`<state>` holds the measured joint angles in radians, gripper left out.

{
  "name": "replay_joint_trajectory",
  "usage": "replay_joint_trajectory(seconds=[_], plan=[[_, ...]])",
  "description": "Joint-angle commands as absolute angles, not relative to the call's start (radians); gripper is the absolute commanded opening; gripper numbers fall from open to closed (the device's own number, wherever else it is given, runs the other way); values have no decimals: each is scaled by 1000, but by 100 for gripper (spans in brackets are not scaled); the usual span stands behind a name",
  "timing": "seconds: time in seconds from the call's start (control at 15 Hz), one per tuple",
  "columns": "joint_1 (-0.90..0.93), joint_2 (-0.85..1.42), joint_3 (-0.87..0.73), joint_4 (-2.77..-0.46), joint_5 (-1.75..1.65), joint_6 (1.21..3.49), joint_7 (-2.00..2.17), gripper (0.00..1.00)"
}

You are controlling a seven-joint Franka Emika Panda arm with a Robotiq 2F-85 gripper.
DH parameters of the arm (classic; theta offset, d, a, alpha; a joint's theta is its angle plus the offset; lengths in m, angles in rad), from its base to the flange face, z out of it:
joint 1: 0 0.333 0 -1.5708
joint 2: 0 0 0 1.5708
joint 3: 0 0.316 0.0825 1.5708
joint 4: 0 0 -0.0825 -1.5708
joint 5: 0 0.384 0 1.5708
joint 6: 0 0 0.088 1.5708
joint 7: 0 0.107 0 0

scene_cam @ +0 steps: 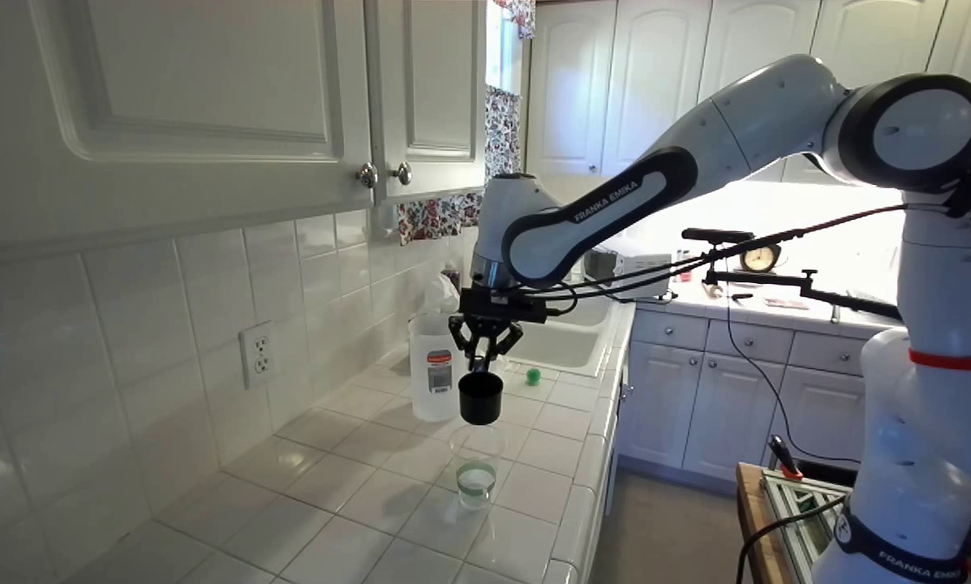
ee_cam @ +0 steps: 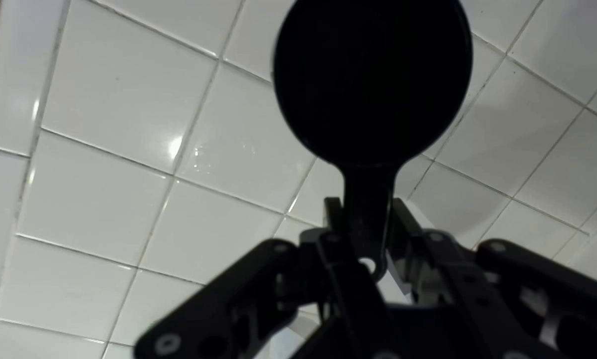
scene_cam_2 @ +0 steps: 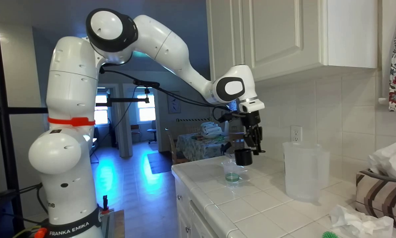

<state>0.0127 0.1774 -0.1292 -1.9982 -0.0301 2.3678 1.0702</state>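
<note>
My gripper point(scene_cam: 482, 357) is shut on the handle of a black measuring cup point(scene_cam: 480, 399), also seen in an exterior view point(scene_cam_2: 243, 157). In the wrist view the handle lies between the two fingertips point(ee_cam: 365, 207), and the round cup point(ee_cam: 373, 75) extends beyond them. The cup hangs in the air above the tiled counter, its inside too dark to read. A clear plastic cup point(scene_cam: 475, 480) with a green band low on it stands upright on the counter, near and below the black cup; it also shows in an exterior view point(scene_cam_2: 232, 176). It does not show in the wrist view.
A translucent white jug point(scene_cam: 433, 381) stands beside the gripper, near the tiled wall. A tissue box point(scene_cam_2: 383, 195), a crumpled tissue point(scene_cam_2: 361, 220) and a green spiky ball point(scene_cam: 533, 376) lie toward the sink point(scene_cam: 552, 345). Upper cabinets point(scene_cam: 225, 105) overhang the counter.
</note>
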Motion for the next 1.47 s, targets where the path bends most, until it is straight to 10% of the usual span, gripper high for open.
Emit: replay_joint_trajectory(seconds=[0.0, 0.2, 0.27, 1.4], plan=[[3, 177, -120, -1996, -32, 2365, 1070, 23], [3, 177, -120, -1997, -32, 2365, 1071, 23], [3, 177, -120, -1997, -32, 2365, 1071, 6], [49, 175, -116, -1971, -283, 2352, 1166, 6]])
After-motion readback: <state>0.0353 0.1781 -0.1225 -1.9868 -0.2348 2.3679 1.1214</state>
